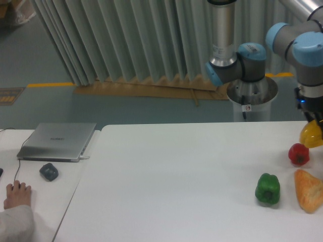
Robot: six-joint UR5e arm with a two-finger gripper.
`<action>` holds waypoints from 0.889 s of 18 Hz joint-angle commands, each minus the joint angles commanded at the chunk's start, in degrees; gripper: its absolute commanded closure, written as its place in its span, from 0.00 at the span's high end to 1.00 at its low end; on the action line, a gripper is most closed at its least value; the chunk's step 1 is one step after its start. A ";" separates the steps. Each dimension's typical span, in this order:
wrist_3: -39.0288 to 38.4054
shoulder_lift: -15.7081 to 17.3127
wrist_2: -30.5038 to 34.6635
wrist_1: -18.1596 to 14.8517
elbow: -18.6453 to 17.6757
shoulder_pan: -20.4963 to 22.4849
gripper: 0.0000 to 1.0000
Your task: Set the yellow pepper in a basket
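Observation:
The yellow pepper [311, 135] hangs in the air at the right edge of the view, above the table's far right side. My gripper [316, 124] is shut on it from above, its fingers partly cut off by the frame edge. No basket shows in this view. The pepper is just above and to the right of the red pepper [298, 154].
A green pepper [267, 189] and an orange bread-like item [309, 190] lie on the white table [176, 181] at the right. A laptop [58, 140], a dark mouse [49, 172] and a person's hand [17, 194] are at the left. The arm's base pedestal [251, 101] stands behind the table.

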 joint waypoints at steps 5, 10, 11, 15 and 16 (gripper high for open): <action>12.30 -0.18 -1.95 0.18 0.17 6.85 0.41; 22.51 -2.01 -1.95 1.13 1.40 12.66 0.41; 24.00 -2.98 -2.03 2.80 1.75 13.36 0.41; 27.79 -5.62 -2.74 5.44 2.55 15.57 0.41; 27.79 -5.97 -2.82 5.80 2.64 15.57 0.41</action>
